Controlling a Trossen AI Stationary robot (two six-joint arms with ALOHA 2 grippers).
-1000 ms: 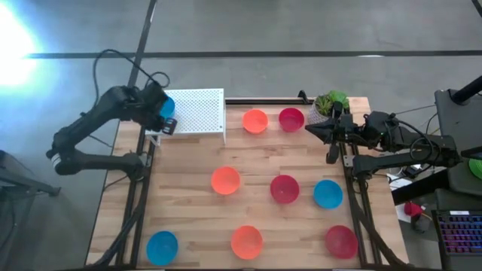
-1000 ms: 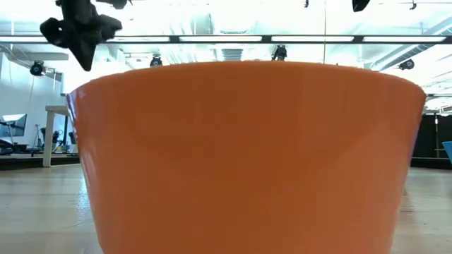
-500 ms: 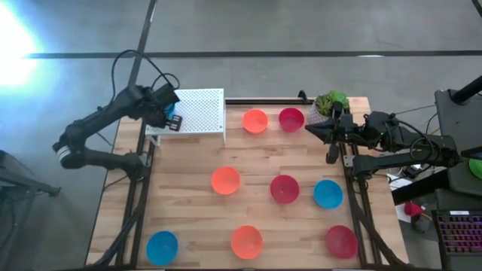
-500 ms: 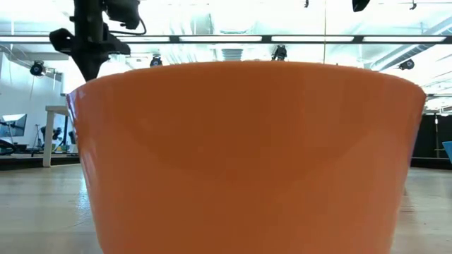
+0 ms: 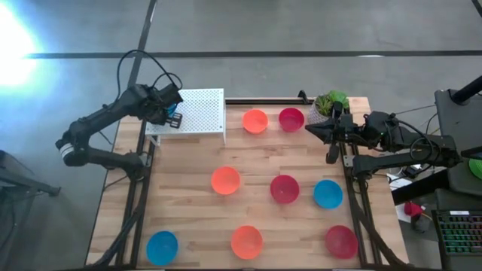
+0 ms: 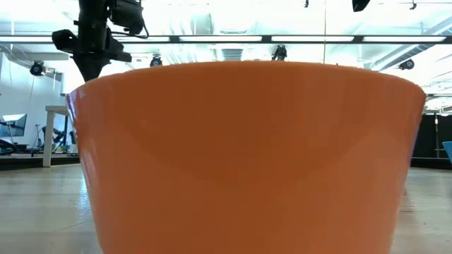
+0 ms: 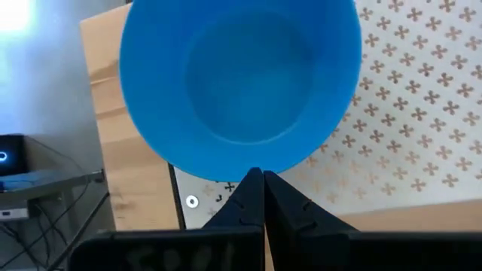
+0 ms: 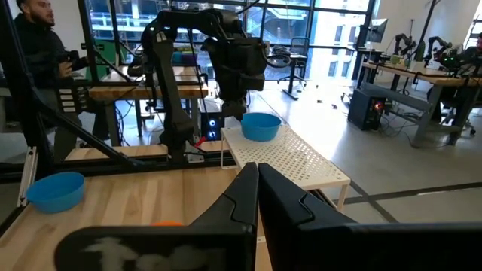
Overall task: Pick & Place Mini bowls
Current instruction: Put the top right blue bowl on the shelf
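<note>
Wooden table (image 5: 188,196): your left gripper (image 5: 170,114), clamped on blue bowl (image 7: 241,79), hovers over white rack (image 5: 202,113); release next. Right gripper (image 5: 329,135) waits, fingers together.

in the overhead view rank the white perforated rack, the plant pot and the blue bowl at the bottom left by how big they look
1. white perforated rack, clearly largest
2. blue bowl
3. plant pot, slightly smaller than the bowl, though its leaves make that a close call

Bright overhead strip lights, window glare, perhaps slight wrist blur.
</note>
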